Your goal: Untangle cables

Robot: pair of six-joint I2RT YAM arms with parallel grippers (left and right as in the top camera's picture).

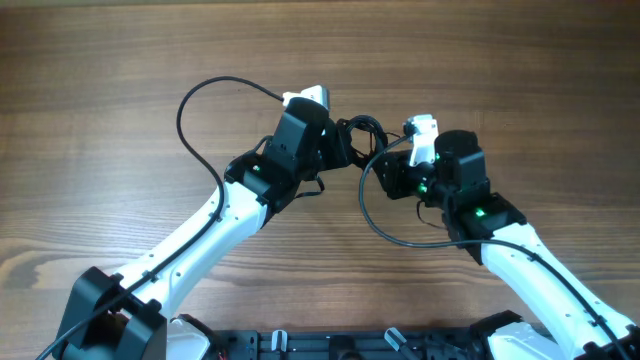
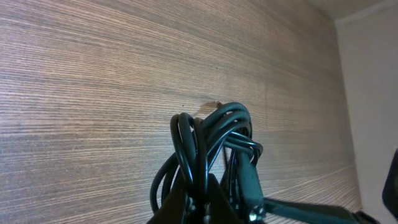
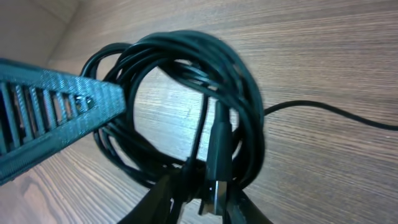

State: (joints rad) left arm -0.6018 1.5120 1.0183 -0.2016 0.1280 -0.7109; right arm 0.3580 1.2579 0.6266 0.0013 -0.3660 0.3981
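While left tool (image 2: pixel 200 202) pinches the cables and right tool (image 3: pixel 202 204) closes on them (image 1: pixel 362 128), their tangle runs sideways.

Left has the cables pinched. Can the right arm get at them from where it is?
Likely yes. The right gripper has its fingers on either side of strands of the cables that the left gripper holds; nothing stands between them.

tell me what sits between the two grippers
The cables. In the overhead view the black bunch fills the short stretch between the left gripper and the right gripper. The left wrist view shows the left one pinching it.
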